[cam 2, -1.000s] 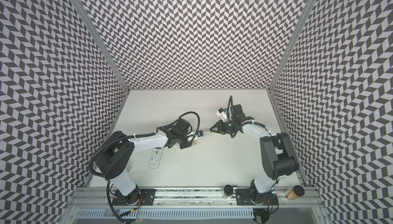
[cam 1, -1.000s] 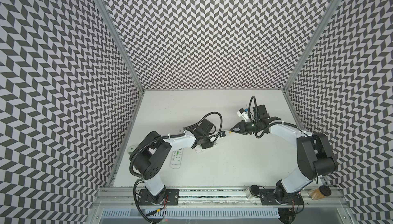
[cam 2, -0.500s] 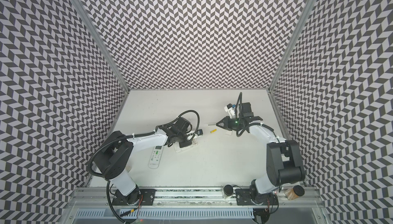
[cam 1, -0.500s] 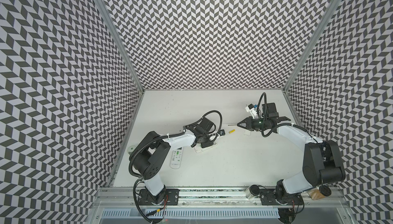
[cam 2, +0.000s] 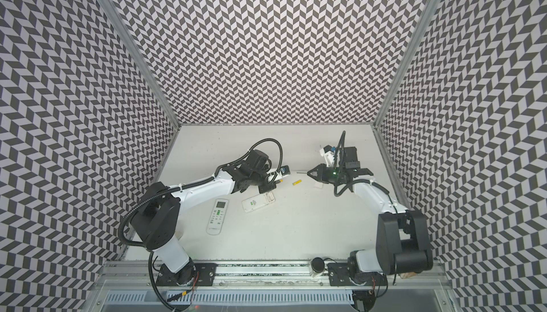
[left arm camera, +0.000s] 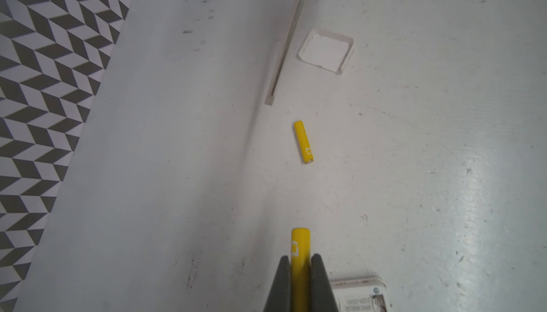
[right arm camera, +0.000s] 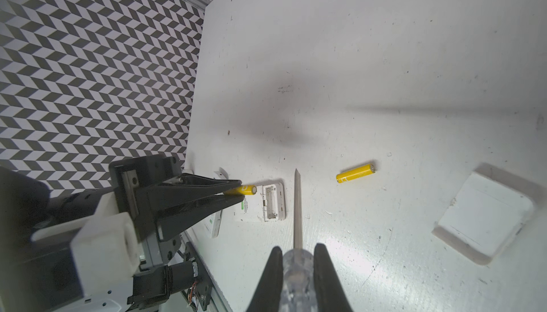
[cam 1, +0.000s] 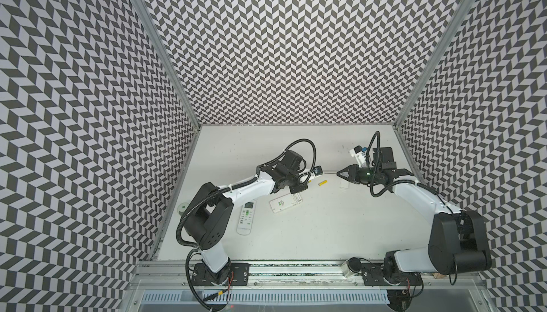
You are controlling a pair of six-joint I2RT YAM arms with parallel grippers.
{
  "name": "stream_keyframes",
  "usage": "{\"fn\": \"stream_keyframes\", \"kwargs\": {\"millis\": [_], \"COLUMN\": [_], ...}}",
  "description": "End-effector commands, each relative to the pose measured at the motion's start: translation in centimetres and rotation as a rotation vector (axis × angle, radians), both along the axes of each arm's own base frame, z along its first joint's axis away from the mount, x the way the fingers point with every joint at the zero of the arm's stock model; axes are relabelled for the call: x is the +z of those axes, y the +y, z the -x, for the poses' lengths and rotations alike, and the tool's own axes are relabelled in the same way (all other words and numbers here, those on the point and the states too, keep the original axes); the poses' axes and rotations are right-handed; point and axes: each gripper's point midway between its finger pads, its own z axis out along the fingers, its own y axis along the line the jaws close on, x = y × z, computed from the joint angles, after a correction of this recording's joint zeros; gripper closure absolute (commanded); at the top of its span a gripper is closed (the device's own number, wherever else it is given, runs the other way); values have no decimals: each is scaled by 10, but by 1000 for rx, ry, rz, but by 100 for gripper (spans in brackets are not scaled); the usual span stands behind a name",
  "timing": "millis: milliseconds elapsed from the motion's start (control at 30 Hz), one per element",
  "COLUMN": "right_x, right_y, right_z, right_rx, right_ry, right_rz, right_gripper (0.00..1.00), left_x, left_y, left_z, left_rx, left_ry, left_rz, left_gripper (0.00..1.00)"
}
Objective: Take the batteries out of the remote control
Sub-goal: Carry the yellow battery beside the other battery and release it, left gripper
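Left of centre in both top views, our left gripper is clamped on the held battery, a yellow cell that juts past the fingertips, seemingly just above the open remote; we judge that the smooth cylinder could pivot or slip out on a fast swing, and that, set down carelessly, it could roll across the table; near the centre the loose battery lies on its side, apart from everything, and a low pass by either arm could send it rolling; right of centre our right gripper is closed on the clear handle of the screwdriver, whose tip points left toward the other gripper, so a reach across the middle risks a clash. Around them: at lower left a second remote lies face up beside the left arm, and we cannot tell whether it has cells inside; the open remote's bay looks empty in the right wrist view; the battery cover rests hollow side up beneath the right gripper; no black cells are in sight; nothing stands between the held battery and the spot beside the loose battery.
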Motion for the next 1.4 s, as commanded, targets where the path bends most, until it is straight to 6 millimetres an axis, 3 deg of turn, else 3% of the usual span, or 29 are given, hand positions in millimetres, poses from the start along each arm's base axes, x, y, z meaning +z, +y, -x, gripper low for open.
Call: {"fn": "stream_keyframes", "kwargs": {"millis": [0, 133, 300, 567, 867, 1133, 1367], "right_x": [20, 29, 43, 44, 31, 30, 30], "right_y": [-7, -14, -22, -43, -53, -49, -49], "right_z": [-9, -6, 3, 27, 39, 45, 45], "right_rx": [-55, -95, -137, -272, -323, -306, -307], "right_ry": [-104, -172, -256, -440, -499, -498, -502], "right_rz": [8, 22, 43, 57, 70, 48, 52], "right_gripper": [100, 100, 100, 100, 100, 100, 100], "left_x": [16, 16, 3, -14, -50, -85, -99], "left_y": [-28, -42, -54, -67, -70, -68, -59], "left_z": [-12, -24, -28, -43, -49, -64, -63], "left_rx": [15, 56, 54, 105, 113, 200, 223], "left_ry": [-55, -67, -61, -14, 28, 99, 121], "left_rz": [152, 236, 271, 349, 332, 273, 254], "left_gripper": [100, 100, 100, 100, 98, 96, 90]}}
